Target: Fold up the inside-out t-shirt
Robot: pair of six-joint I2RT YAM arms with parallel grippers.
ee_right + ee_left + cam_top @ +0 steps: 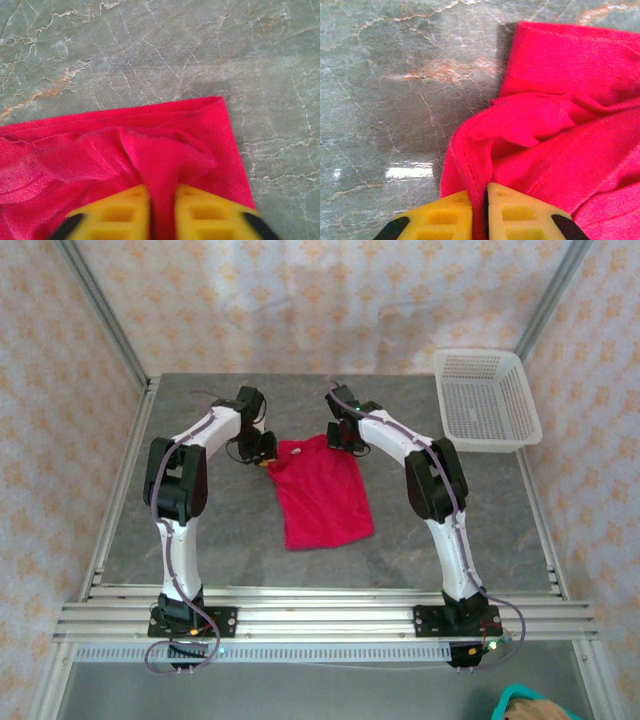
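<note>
Top external: t-shirt (322, 495) flat on table (220, 530), near its middle.
Left gripper (479, 210): narrowed to a slit, pinching the shirt's edge.
Right gripper (161, 215): nearly closed, clamping a fabric fold.

A grey stone-patterned tabletop (230, 530) with pale and rust-coloured veins lies in the middle of the overhead view. Both wrist views show that veined surface up close, and the left wrist view has a bright glare patch (410, 171) on it. A white plastic mesh basket (478, 356) sits open side up at the far right corner. Grooved aluminium rails (320, 612) run along the near edge. A slanting metal post (103, 310) rises on the left. Behind it hangs a cream backdrop (330, 300) printed with small orange motifs. A teal container (520, 698) is cut off at the bottom right corner
</note>
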